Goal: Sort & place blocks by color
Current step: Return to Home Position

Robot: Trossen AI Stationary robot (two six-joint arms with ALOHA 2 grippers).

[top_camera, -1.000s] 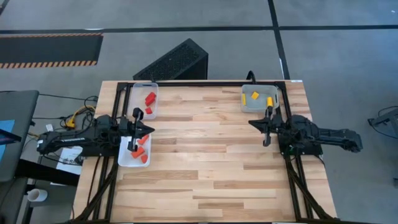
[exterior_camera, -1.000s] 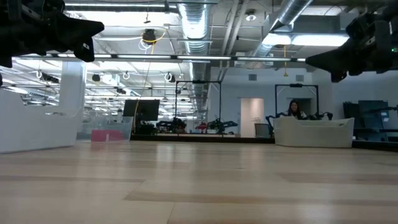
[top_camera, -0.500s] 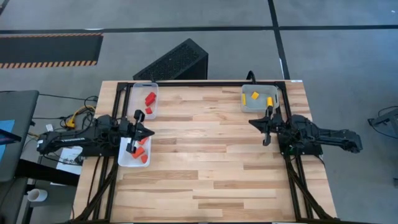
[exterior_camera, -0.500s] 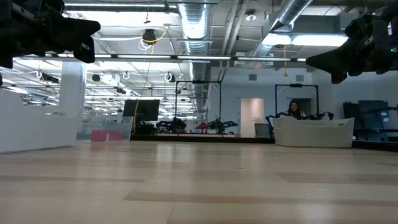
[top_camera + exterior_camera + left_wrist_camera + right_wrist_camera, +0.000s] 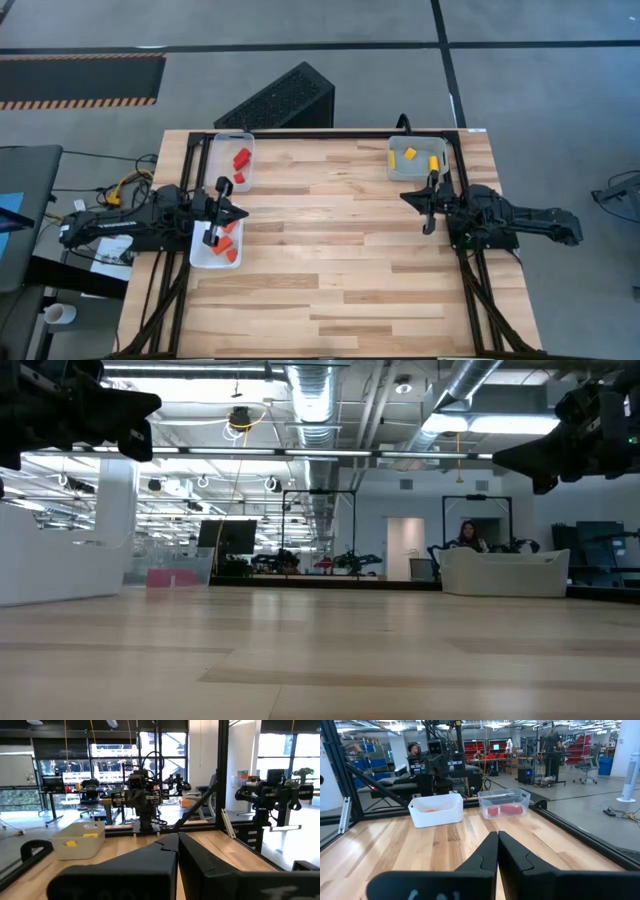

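Red blocks (image 5: 241,160) lie in a clear tray (image 5: 235,148) at the far left. Orange blocks (image 5: 229,246) lie in a white tray (image 5: 203,256) just nearer. Yellow blocks (image 5: 410,154) lie in a pale tray (image 5: 396,168) at the far right. My left gripper (image 5: 243,211) hovers over the white tray's inner edge, shut and pointing level toward the table's middle; it holds nothing (image 5: 177,838). My right gripper (image 5: 404,197) hovers beside the yellow tray, pointing level toward the middle, shut with nothing in it (image 5: 497,835).
The wooden tabletop (image 5: 330,250) between the two grippers is bare boards. A black perforated box (image 5: 280,100) stands on the floor beyond the far edge. In the low view a person (image 5: 467,536) sits far off in the room behind.
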